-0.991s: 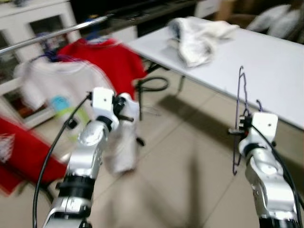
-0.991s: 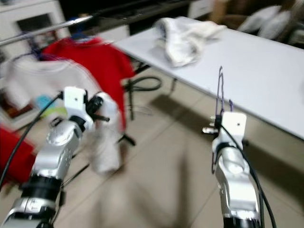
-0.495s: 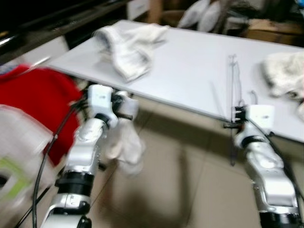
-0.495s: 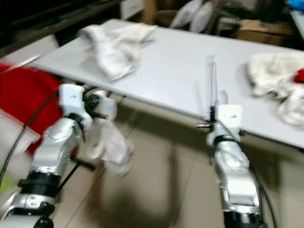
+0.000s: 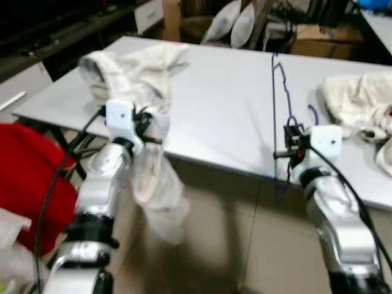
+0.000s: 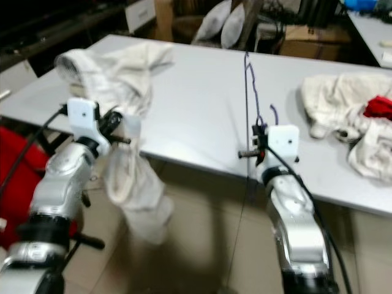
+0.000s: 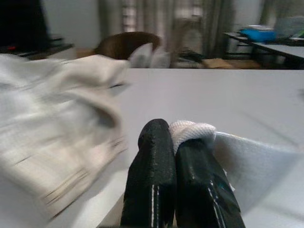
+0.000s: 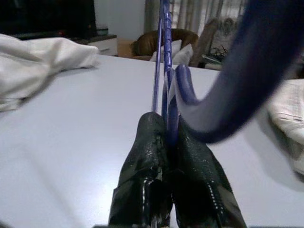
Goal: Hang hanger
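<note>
The right gripper (image 8: 166, 135) has its jaws pressed together on the purple wire hanger (image 5: 274, 104), which rises upright from between the fingertips at twelve o'clock, its curved hook (image 8: 247, 80) looping close past the wrist camera. In the head views the hanger stands on edge, thin and vertical, at the near rim of the bench (image 5: 226, 110), its lower part dropping below the bench edge toward six o'clock.

The left gripper (image 7: 173, 137) also has its jaws closed, pinching a fold of white knit cloth (image 7: 190, 130); this pale garment (image 5: 156, 190) hangs limp from the jaws down toward the floor (image 5: 208, 245), in front of the bench's near edge.

The bench is a broad, pale grey top stretching from nine o'clock to three o'clock across the head views. A rumpled cream garment (image 5: 135, 67) lies heaped on it at about ten o'clock from the left jaws, and another heap of whitish clothes (image 6: 343, 116) with a patch of red lies at about two o'clock from the right jaws.

Below the bench at eight o'clock sits a red garment (image 5: 30, 184) near the floor of beige tiles. Beyond the bench, at twelve o'clock, are pillows (image 5: 236, 21) on a brown chair, cardboard boxes (image 5: 318, 43) and a dark background.
</note>
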You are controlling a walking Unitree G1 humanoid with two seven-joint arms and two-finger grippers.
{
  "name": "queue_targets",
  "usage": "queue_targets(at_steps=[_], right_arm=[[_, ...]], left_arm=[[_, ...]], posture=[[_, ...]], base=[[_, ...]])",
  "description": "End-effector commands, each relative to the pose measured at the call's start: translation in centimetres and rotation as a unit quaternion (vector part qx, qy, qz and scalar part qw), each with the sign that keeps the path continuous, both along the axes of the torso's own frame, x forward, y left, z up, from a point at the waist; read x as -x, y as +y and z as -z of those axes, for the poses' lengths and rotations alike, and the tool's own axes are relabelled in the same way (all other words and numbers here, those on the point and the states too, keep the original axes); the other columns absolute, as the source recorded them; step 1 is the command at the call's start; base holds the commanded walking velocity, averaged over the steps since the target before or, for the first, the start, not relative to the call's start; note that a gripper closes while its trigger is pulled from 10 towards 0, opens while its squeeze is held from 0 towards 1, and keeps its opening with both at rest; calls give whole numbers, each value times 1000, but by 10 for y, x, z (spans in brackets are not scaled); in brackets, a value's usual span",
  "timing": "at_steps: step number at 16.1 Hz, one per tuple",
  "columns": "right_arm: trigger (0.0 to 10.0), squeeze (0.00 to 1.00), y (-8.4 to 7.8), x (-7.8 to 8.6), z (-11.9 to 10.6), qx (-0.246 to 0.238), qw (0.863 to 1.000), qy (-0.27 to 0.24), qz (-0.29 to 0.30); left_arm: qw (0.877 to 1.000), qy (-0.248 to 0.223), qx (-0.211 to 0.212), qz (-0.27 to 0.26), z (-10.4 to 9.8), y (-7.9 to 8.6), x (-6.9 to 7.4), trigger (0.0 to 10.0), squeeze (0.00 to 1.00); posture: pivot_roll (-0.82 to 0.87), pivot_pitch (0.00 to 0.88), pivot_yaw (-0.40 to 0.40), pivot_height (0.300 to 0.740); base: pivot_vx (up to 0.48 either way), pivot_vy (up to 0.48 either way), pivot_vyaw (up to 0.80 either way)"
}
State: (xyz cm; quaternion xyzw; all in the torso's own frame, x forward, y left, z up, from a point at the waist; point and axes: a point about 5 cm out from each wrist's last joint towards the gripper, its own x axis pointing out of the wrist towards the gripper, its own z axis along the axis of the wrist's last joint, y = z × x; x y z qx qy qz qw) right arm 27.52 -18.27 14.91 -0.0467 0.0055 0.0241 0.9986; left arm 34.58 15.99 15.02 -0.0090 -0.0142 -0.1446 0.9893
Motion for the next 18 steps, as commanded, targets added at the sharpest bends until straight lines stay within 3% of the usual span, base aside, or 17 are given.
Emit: queue_targets(at_steps=[1, 3, 5, 8, 9, 10, 12, 13, 14, 15, 17, 18], right_arm=[[10000, 0, 4, 0, -5, -6, 1000, -13, -9], [10000, 0, 1, -1, -4, -11, 1000, -11, 4], [10000, 0, -1, -2, -5, -14, 1000, -11, 15], [10000, 0, -2, -1, -5, -17, 1000, -8, 20], [10000, 0, -2, -1, -5, -18, 1000, -8, 20], [10000, 0, -3, -2, -5, -18, 1000, -8, 21], [10000, 0, -3, -2, -4, -11, 1000, -7, 20], [10000, 0, -2, -1, -6, -10, 1000, -10, 21], [10000, 0, -3, 1, -7, -13, 999, -14, 27], [10000, 0, -3, 2, -7, -15, 999, -15, 31], [10000, 0, 1, 4, -5, -17, 999, -13, 27], [10000, 0, 2, 4, -4, -17, 1000, -12, 23]], left_arm=[[999, -32, 0, 13, -19, 1, -8, 10000, 0], [998, -47, 2, 36, -32, -9, -17, 10000, 0], [995, -64, 12, 74, -51, -28, -31, 10000, 0], [985, -101, 48, 135, -102, -65, -54, 10000, 0], [977, -139, 59, 154, -143, -76, -61, 10000, 0], [963, -191, 89, 169, -200, -86, -61, 10000, 0], [935, -261, 164, 175, -280, -85, -49, 10000, 0], [923, -288, 186, 174, -305, -79, -42, 10000, 0], [926, -301, 168, 157, -311, -72, -41, 10000, 0], [941, -289, 127, 124, -297, -63, -49, 10000, 0], [970, -230, 38, 68, -243, -47, -67, 10000, 0], [976, -211, 8, 53, -226, -41, -71, 10000, 0]], posture=[[-31, 0, 58, 740], [-29, 0, 61, 740], [-38, 0, 75, 740], [-45, 0, 80, 740], [-38, 0, 67, 740], [-36, 0, 62, 740], [-57, 0, 84, 740], [-66, 0, 95, 740], [-73, 0, 109, 740], [-80, 0, 118, 740], [-74, 0, 113, 740], [-70, 0, 108, 740]], base=[[446, 0, 0], [446, 0, 0], [433, 0, 0], [430, 0, -171], [431, 0, -556], [439, 0, -513], [379, 0, 0], [341, 0, 0], [322, 0, 0], [322, 0, 0], [321, 0, 0], [322, 0, 0]])
